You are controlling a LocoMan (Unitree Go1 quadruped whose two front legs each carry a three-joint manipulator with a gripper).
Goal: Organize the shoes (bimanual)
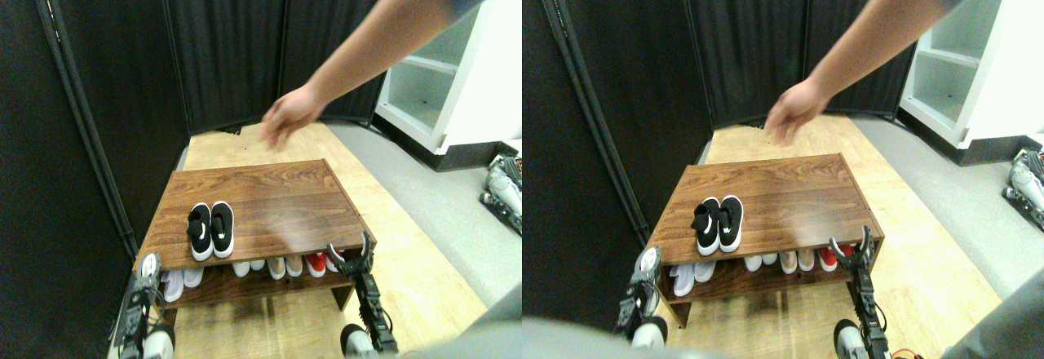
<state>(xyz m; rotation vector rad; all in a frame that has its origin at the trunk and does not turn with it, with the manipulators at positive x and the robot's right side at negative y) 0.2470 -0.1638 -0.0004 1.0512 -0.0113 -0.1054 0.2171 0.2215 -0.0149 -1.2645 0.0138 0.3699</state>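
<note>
I see the shoes (211,230) side by side left of centre on the rack (285,204), a person's hand (285,118) blurred above, the right gripper (351,253) spread open and empty, while the left gripper (147,268), half cut off, I cannot judge.

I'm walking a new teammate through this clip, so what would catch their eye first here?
Probably the person's arm reaching in from the upper right, its hand hanging above the far edge of the wooden shoe rack. Next, the black sneakers side by side on the rack's top, near its left front corner. The right pincer is raised, open, at the rack's front right corner.
</note>
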